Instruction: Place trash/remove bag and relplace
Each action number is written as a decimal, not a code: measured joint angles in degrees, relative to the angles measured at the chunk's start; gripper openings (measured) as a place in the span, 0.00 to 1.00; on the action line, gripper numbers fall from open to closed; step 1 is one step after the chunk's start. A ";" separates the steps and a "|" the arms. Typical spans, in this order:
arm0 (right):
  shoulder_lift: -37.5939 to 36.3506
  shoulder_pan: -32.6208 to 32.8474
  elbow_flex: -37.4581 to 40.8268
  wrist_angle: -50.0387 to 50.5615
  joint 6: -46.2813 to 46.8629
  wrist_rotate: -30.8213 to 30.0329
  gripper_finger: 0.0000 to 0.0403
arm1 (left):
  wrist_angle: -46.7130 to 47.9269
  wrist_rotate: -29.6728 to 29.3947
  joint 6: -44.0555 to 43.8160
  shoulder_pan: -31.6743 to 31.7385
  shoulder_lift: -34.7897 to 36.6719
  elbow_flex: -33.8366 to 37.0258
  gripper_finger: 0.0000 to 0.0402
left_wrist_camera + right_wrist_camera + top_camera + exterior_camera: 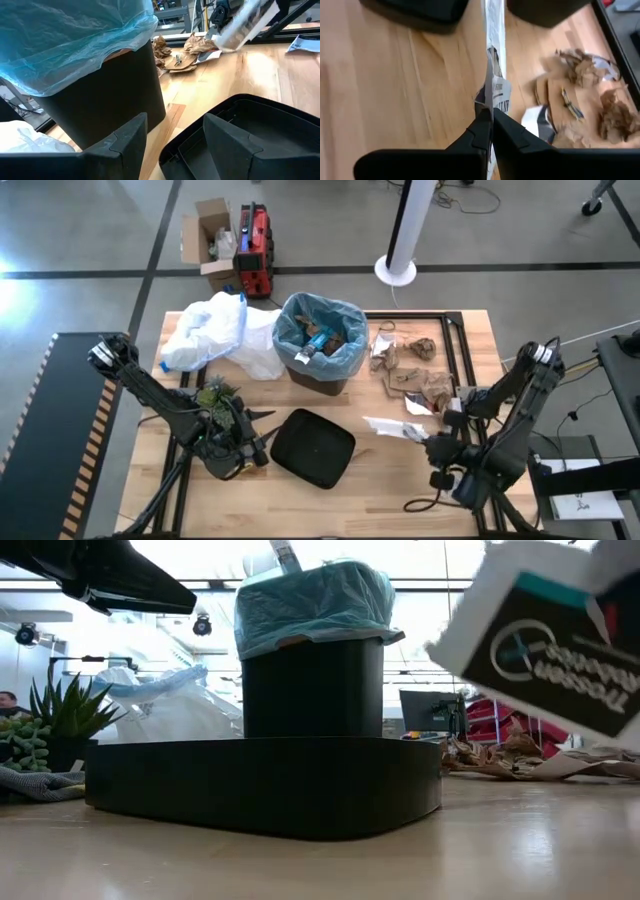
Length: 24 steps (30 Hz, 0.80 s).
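Light-blue crinkly plastic, the bag (335,315), lines the dark bin (322,376) standing near the far middle of the wooden worktop (470,350), its rim folded over the bin's top and some trash already inside. The bin's black lid (312,447) lies flat in front of it. The right pincer (432,443) hangs just right of the lid, fingers clenched on a flat white printed wrapper (493,75), which it holds edge-on above the wood. More trash, crumpled brown paper pieces (420,380) with a few small packets, lies scattered between that arm and the bin. The left pincer (262,450) hangs high at the lid's left edge, its fingers (122,142) apart and gripping nothing, pointing toward the bin. Beside that arm is a small green plant (213,393), and a white plastic bag (215,330) lies slumped left of the bin.
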<state>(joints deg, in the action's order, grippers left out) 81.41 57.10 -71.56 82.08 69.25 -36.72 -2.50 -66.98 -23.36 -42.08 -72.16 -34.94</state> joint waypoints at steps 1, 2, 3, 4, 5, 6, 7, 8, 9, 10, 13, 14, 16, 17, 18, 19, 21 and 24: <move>-0.39 0.00 -0.59 -0.05 -0.06 -1.02 0.00 | 0.00 0.00 0.02 -0.04 0.00 0.00 0.45; -0.69 0.00 -1.31 -0.06 -0.27 -2.18 0.00 | 0.02 0.00 0.11 -0.10 0.00 0.00 0.45; -0.93 0.00 -2.08 -0.06 -0.75 -3.59 0.00 | 0.02 0.02 0.18 -0.20 0.07 0.00 0.44; -1.11 0.00 -2.93 -0.08 -1.40 -5.19 0.00 | 0.02 0.01 0.18 -0.38 0.23 0.00 0.44; -1.24 -0.02 -3.84 -0.07 -2.29 -6.71 0.00 | 0.01 0.00 0.19 -0.64 0.51 0.00 0.44; -1.25 -0.04 -4.72 -0.03 -3.32 -8.40 0.00 | 0.02 0.00 0.25 -0.95 0.84 0.00 0.44; -1.17 -0.13 -5.66 -0.03 -4.85 -10.17 0.00 | -0.01 0.00 0.48 -1.30 1.25 0.00 0.45; -1.08 -0.18 -6.68 -0.08 -6.43 -12.33 0.00 | 0.02 0.00 0.84 -1.75 1.86 0.00 0.45; -1.08 -0.32 -7.71 -0.11 -8.01 -14.71 0.00 | 0.02 0.00 1.18 -2.27 2.52 0.00 0.46; -1.08 -0.53 -8.82 -0.09 -9.22 -17.19 0.00 | -0.02 0.00 1.54 -2.88 3.30 0.00 0.46; -1.23 -1.62 -12.14 -0.12 -12.99 -25.66 0.00 | 0.02 0.02 2.89 -4.50 5.94 0.00 0.48; -1.40 -2.20 -13.12 -0.16 -14.51 -28.80 0.00 | -0.01 0.02 3.56 -4.84 6.86 0.00 0.49; -1.72 -4.09 -14.98 -0.24 -17.67 -35.06 0.00 | -0.03 0.00 5.18 -4.91 8.40 0.00 0.49; -1.98 -5.48 -15.75 -0.39 -19.52 -37.52 0.00 | -0.01 0.02 5.99 -4.88 9.07 0.00 0.50; -2.26 -7.17 -16.53 -0.65 -21.11 -39.38 0.00 | 0.04 0.01 6.94 -4.80 9.69 0.00 0.50; -2.51 -9.24 -17.24 -1.46 -22.89 -40.65 0.00 | -0.04 0.02 8.02 -4.55 10.35 0.00 0.50; -2.98 -13.87 -18.88 -4.61 -28.37 -41.29 0.00 | -0.07 0.01 9.80 -4.03 11.38 0.00 0.50; -3.75 -21.52 -21.49 -14.23 -43.52 -37.58 0.00 | -0.13 0.04 12.19 -3.46 13.06 0.00 0.49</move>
<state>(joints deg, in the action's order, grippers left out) 77.66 35.58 -93.05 67.85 25.73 -74.30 -2.63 -66.94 -11.17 -45.54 -59.10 -34.94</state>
